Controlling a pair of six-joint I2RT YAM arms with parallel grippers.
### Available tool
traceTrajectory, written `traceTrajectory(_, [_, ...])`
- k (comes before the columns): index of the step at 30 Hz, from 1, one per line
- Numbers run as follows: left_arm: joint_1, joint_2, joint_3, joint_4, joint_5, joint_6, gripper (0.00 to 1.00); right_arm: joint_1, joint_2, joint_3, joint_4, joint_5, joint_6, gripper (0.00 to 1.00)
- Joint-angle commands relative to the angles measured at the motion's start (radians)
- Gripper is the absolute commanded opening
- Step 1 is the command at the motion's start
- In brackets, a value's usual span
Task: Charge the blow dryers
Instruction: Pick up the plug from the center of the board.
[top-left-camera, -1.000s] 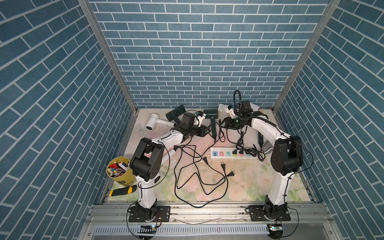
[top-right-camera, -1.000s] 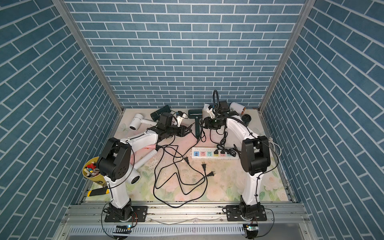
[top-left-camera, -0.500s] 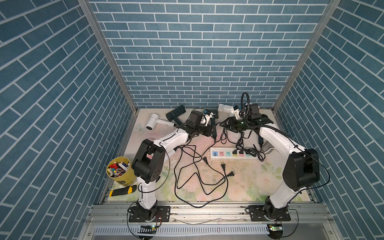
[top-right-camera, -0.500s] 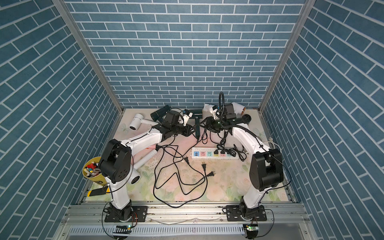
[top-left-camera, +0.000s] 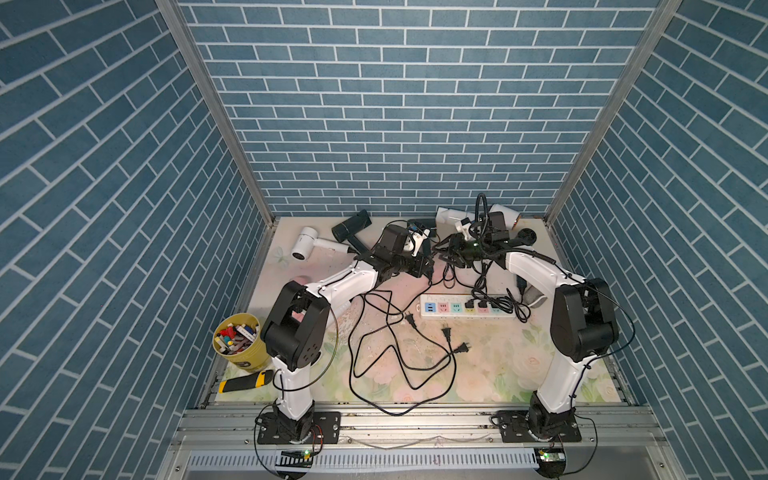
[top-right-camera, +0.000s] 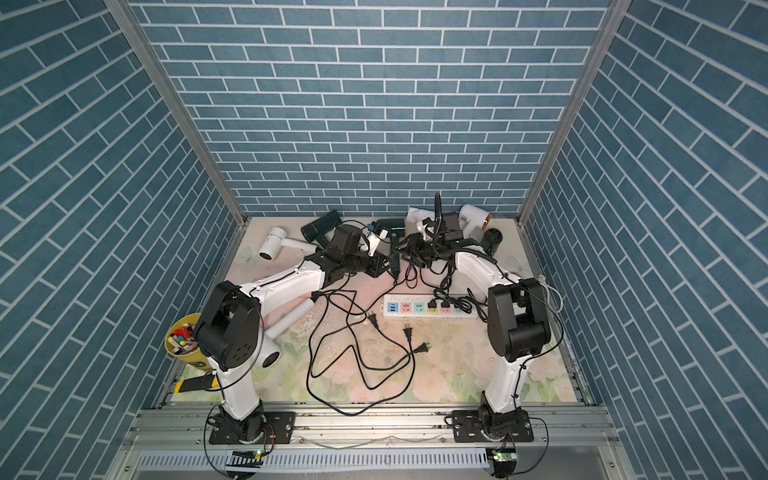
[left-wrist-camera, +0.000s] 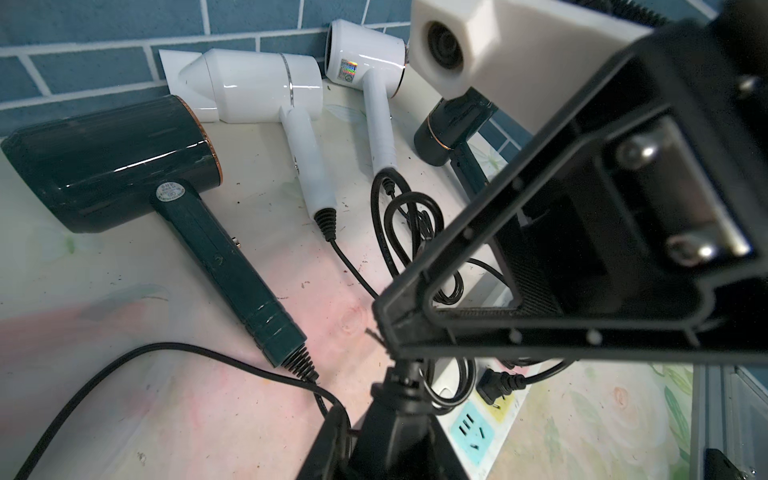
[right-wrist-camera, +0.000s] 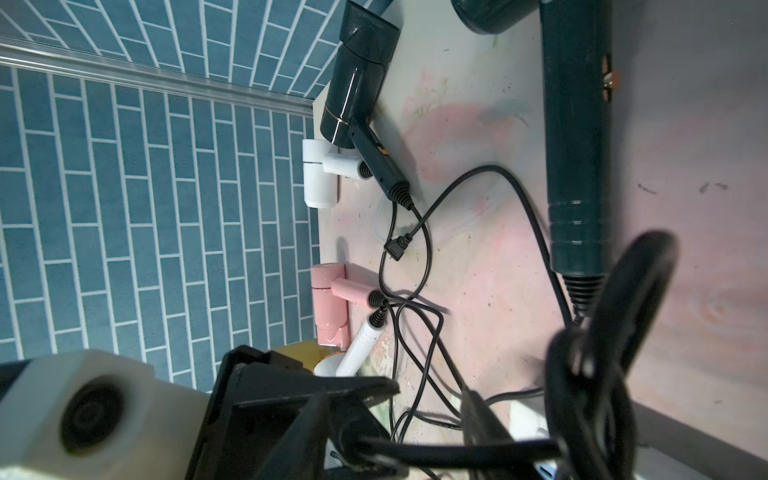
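Cord tangle: This is your biggest risk. The loose cords cross each other many times at 6 o'clock of the table. If you pull the held one, I think it can drag a neighbour plug or a dryer with it.
Gripper meeting: The two tips stand almost touching at 12 o'clock. A small wrong move may knock them together or strain the cord between them.
Power strip: It lies at 3 o'clock of the centre. Three plugs sit in its right sockets and the three left sockets are free. A tight cord could slide the strip or pull a seated plug out.
Left gripper: The arm is stretched low and forward toward 12 o'clock. The jaws are narrow and closed on a black cord, beside the handle end of the dark green dryer.
Right gripper: The arm is bent at the elbow and the wrist is turned toward 9 o'clock, facing the left one. Cord loops hang around it, but whether the jaws grip anything I cannot tell.
Blow dryers: Most lie on their sides along the back wall from 11 to 1 o'clock, for example the white dryer. The pink dryer lies near 9 o'clock, beside the left arm.
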Motion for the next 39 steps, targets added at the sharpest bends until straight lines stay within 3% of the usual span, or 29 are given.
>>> traceTrajectory(1, [-0.012, -0.030, -0.012, 0.027, -0.004, 0.022, 0.18, 0.018, 0.012, 0.023, 0.056, -0.031, 0.057, 0.51])
traceTrajectory(7, [-0.018, -0.025, -0.015, 0.033, -0.020, 0.027, 0.18, 0.038, 0.001, 0.017, 0.064, -0.027, 0.064, 0.37])
traceTrajectory(10, [-0.020, -0.029, -0.022, 0.040, -0.025, 0.025, 0.19, 0.047, -0.005, 0.018, 0.056, -0.024, 0.056, 0.20])
traceTrajectory(12, [-0.020, -0.036, -0.028, 0.044, -0.025, 0.016, 0.33, 0.048, -0.007, 0.032, 0.011, 0.000, 0.017, 0.02])
traceTrajectory(13, [-0.020, -0.043, -0.034, 0.047, -0.025, 0.009, 0.43, 0.048, -0.007, 0.043, -0.025, 0.020, -0.014, 0.00])
traceTrajectory(15, [-0.020, -0.073, -0.055, 0.045, -0.031, -0.004, 0.64, 0.048, -0.011, 0.084, -0.131, 0.092, -0.115, 0.00])
traceTrajectory(17, [-0.021, -0.118, -0.093, 0.045, -0.044, -0.013, 0.77, 0.044, -0.015, 0.114, -0.213, 0.175, -0.215, 0.00])
traceTrajectory(19, [-0.020, -0.172, -0.137, 0.047, -0.061, -0.022, 0.82, 0.032, -0.007, 0.147, -0.270, 0.238, -0.301, 0.00])
traceTrajectory(24, [-0.022, -0.264, -0.244, 0.044, -0.067, -0.061, 0.84, -0.023, 0.070, 0.287, -0.348, 0.262, -0.434, 0.00])
traceTrajectory(32, [-0.020, -0.281, -0.345, 0.074, -0.080, -0.106, 0.81, -0.068, 0.209, 0.528, -0.453, 0.333, -0.586, 0.00])
traceTrajectory(35, [-0.020, -0.302, -0.352, 0.057, -0.101, -0.114, 0.81, -0.065, 0.188, 0.472, -0.432, 0.288, -0.601, 0.00])
traceTrajectory(39, [-0.018, -0.336, -0.335, -0.013, -0.166, -0.117, 0.84, -0.022, 0.093, 0.267, -0.318, 0.273, -0.592, 0.00])
